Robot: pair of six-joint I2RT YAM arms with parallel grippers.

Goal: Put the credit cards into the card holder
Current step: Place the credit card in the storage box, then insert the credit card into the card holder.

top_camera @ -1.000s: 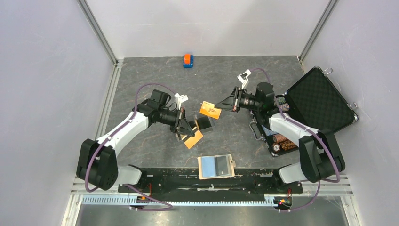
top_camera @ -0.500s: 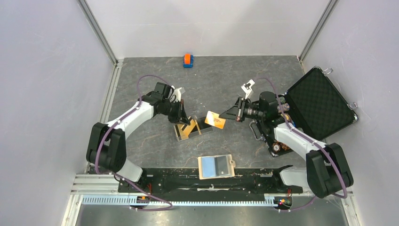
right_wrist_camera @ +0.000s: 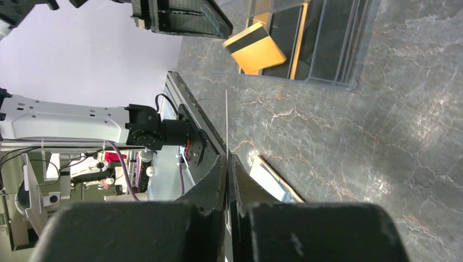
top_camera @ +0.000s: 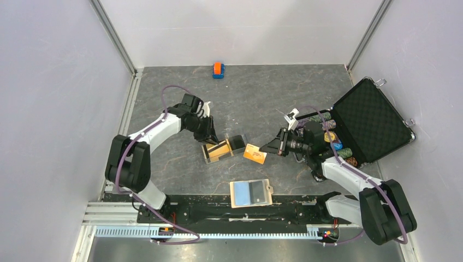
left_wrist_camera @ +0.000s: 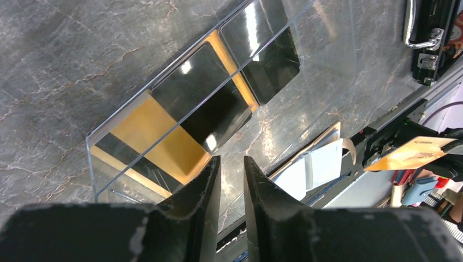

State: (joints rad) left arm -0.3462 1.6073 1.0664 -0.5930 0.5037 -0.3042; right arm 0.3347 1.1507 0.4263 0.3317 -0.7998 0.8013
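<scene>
Orange card [top_camera: 255, 154] pinched in right fingers [right_wrist_camera: 207, 188], just beyond the card holder [top_camera: 250, 193] | holder flat by near edge, centre | left fingers [left_wrist_camera: 191, 191] almost together, can't tell if gripping | tip: go low, square card to holder's mouth, slide gently

One card holder [top_camera: 267, 197], one clear tray [top_camera: 206, 154], one case [top_camera: 371, 123], one block [top_camera: 218, 70].

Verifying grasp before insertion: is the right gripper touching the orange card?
Touching. In the right wrist view the right gripper is closed on the orange card, seen edge-on between its fingers; the top view agrees.
</scene>
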